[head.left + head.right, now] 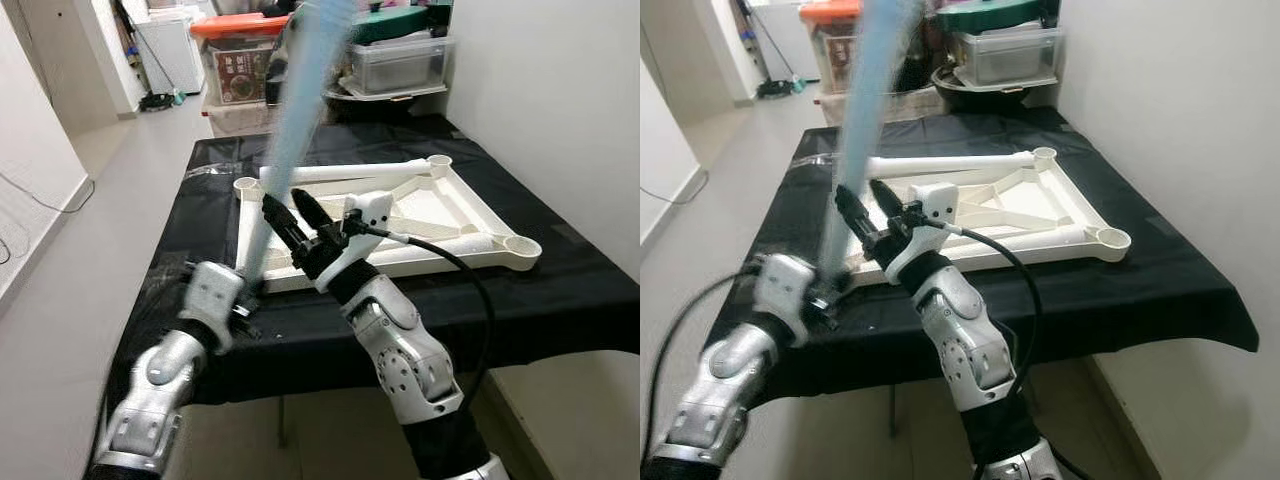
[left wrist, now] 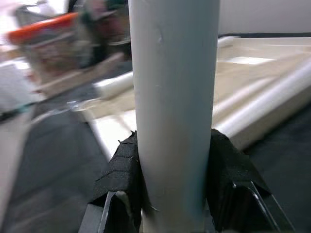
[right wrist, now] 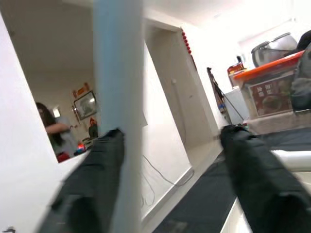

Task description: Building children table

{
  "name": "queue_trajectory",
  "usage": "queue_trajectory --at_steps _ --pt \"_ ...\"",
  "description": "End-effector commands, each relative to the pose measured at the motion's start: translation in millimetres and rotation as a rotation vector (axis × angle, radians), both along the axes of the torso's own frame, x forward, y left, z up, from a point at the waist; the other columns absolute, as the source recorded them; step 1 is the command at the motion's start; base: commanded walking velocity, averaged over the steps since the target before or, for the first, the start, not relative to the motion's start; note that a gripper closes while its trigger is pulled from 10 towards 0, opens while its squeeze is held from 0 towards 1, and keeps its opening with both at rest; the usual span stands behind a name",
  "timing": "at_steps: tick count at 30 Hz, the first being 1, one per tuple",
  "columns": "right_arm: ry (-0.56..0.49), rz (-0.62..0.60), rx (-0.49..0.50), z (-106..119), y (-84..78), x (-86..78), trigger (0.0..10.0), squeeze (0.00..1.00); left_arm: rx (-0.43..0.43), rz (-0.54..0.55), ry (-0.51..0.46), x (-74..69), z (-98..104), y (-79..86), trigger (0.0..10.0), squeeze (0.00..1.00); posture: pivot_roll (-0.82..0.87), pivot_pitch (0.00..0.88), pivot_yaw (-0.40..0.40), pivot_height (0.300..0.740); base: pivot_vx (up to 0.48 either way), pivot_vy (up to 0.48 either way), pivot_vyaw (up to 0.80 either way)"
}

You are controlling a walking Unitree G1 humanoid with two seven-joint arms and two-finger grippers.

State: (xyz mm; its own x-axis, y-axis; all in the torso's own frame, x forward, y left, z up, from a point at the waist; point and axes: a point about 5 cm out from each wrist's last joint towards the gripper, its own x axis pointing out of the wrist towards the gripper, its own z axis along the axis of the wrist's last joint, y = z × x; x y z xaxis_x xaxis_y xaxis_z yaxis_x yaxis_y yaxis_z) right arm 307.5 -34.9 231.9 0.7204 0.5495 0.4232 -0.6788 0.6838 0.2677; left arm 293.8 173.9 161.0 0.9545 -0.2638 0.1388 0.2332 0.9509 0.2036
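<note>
— Where's the pale blue table leg point(image 1: 300, 110)?
— Upright, tilted toward one o'clock, clamped low down by the left gripper point(image 2: 170, 189), forearm raised.
— And the right gripper point(image 1: 290, 215)?
— Fingers apart beside the leg, above the white table frame point(image 1: 450, 215) on the black table point(image 1: 570, 290).

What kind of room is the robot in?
Probably a spare or storage corner of a home. Stacked plastic storage boxes with lids stand at the back, a hallway floor runs past, and a work table under a black cloth holds the white table frame being built.
</note>
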Motion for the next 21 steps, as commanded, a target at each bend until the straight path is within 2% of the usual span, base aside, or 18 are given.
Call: queue_trajectory --at_steps 1,3,4,10,12,14,16,17,18,19,20,21 --pt "-0.002 0.064 0.038 3.3 13.4 -7.1 10.0 1.0 0.008 -0.001 -0.002 0.6 -0.8 0.2 10.0 0.0 -0.04 0.0 0.042 0.74 0.0 0.0 0.0" --pt "0.0 0.067 0.034 2.9 14.4 -8.0 10.0 0.99 0.012 -0.002 -0.007 0.5 0.3 -0.4 10.0 0.0 -0.04 0.0 0.042 0.74 0.0 0.0 0.0" --pt "0.003 0.064 0.032 2.4 14.2 -7.6 10.0 0.04 0.017 0.0 -0.012 0.5 1.3 0.1 10.0 0.0 -0.04 0.0 0.042 0.74 0.0 0.0 0.0" --pt "0.009 0.051 0.025 1.0 12.8 -6.3 10.0 0.0 0.045 0.014 -0.022 1.3 4.0 4.2 10.0 0.0 -0.04 0.0 0.042 0.74 0.0 0.0 0.0" --pt "0.013 -0.013 -0.001 -1.5 7.3 -1.3 10.0 0.0 0.109 0.045 -0.029 2.8 7.5 12.3 10.0 0.0 -0.04 0.0 0.042 0.74 0.0 0.0 0.0" --pt "0.018 -0.14 -0.118 -10.0 -2.1 9.8 10.0 0.0 0.224 0.098 -0.048 5.7 16.2 30.2 10.0 0.0 -0.04 0.0 0.042 0.74 0.0 0.0 0.0" --pt "0.018 -0.14 -0.118 -10.0 -2.1 9.8 10.0 0.0 0.224 0.098 -0.048 5.7 16.2 30.2 10.0 0.0 -0.04 0.0 0.042 0.74 0.0 0.0 0.0" --pt "0.021 -0.186 -0.159 -12.9 -6.9 14.4 10.0 0.0 0.285 0.147 -0.064 8.0 24.3 44.5 10.0 0.0 -0.04 0.0 0.042 0.74 0.0 0.0 0.0" --pt "0.019 -0.269 -0.233 -16.1 -13.7 20.3 10.0 0.0 0.38 0.231 -0.088 10.6 39.8 68.9 10.0 0.0 -0.03 0.0 0.041 0.74 0.0 0.0 0.0" --pt "0.019 -0.269 -0.233 -16.1 -13.7 20.3 10.0 0.0 0.38 0.231 -0.088 10.6 39.8 68.9 10.0 0.0 -0.03 0.0 0.041 0.74 0.0 0.0 0.0" --pt "0.015 -0.31 -0.27 -17.2 -16.4 22.6 10.0 0.0 0.419 0.266 -0.097 11.1 46.7 79.0 10.0 0.0 -0.03 0.0 0.041 0.74 0.0 0.0 0.0" --pt "-0.009 -0.402 -0.336 -17.5 -20.1 26.0 10.0 0.0 0.502 0.302 -0.108 12.0 55.5 90.5 10.0 0.0 -0.03 0.0 0.041 0.74 0.0 0.0 0.0"
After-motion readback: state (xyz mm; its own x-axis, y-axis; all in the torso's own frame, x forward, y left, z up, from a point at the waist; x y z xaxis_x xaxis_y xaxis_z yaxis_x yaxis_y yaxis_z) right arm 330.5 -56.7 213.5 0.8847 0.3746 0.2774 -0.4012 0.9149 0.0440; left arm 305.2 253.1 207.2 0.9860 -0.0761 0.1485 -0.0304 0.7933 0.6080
